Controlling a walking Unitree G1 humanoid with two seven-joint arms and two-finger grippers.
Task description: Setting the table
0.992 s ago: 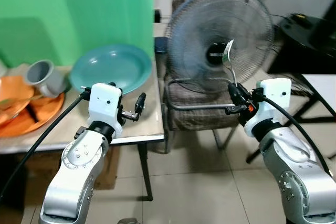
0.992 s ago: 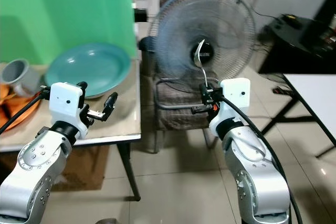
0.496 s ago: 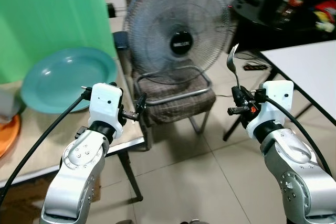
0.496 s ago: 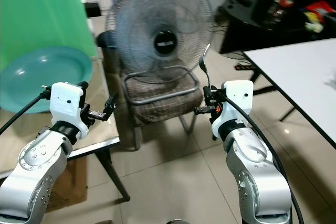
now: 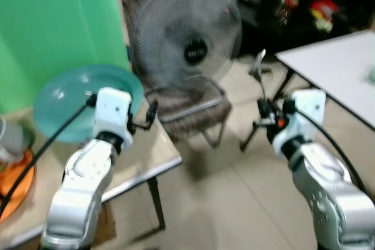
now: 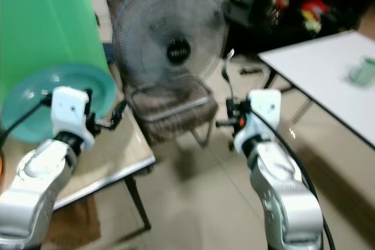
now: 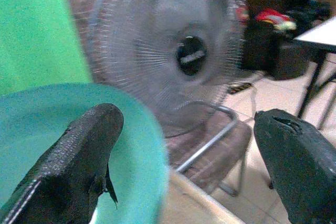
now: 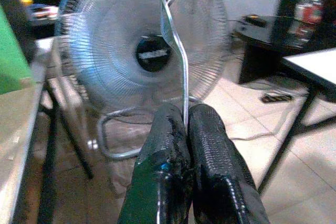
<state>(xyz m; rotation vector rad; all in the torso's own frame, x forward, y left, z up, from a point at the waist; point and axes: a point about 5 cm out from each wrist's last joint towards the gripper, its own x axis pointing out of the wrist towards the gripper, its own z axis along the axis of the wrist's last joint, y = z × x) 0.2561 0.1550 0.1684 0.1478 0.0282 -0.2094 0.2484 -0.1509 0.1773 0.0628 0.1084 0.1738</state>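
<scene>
Jaws of the right gripper (image 8: 186,129) are pressing together on the handle of one metal fork (image 8: 176,35), which is standing upright with its tines at the top; in the head views this fork (image 5: 259,77) is rising above the right gripper (image 5: 265,115), held out in the air over the tiled floor (image 5: 234,203) between the two benches. Jaws of the left gripper (image 7: 184,150) are standing wide apart with nothing between them, two black fingers (image 7: 79,156) showing in the wrist view, and the left gripper (image 5: 151,115) is hovering at the near edge of a beige bench (image 5: 149,153) on the robot's left. One large teal plate (image 5: 82,95) is lying on that bench against a green backdrop (image 5: 58,21), and one orange tray (image 5: 14,185) is sitting at the bench's left end with a grey cup (image 5: 9,144) just beside it, blurred. One standing fan (image 5: 187,36) is facing the camera from the seat of one padded chair (image 5: 187,106) with a metal frame. One white bench (image 6: 322,74) is stretching away on the robot's right, and one pale green cup (image 6: 363,71) is resting on it near the far right edge
</scene>
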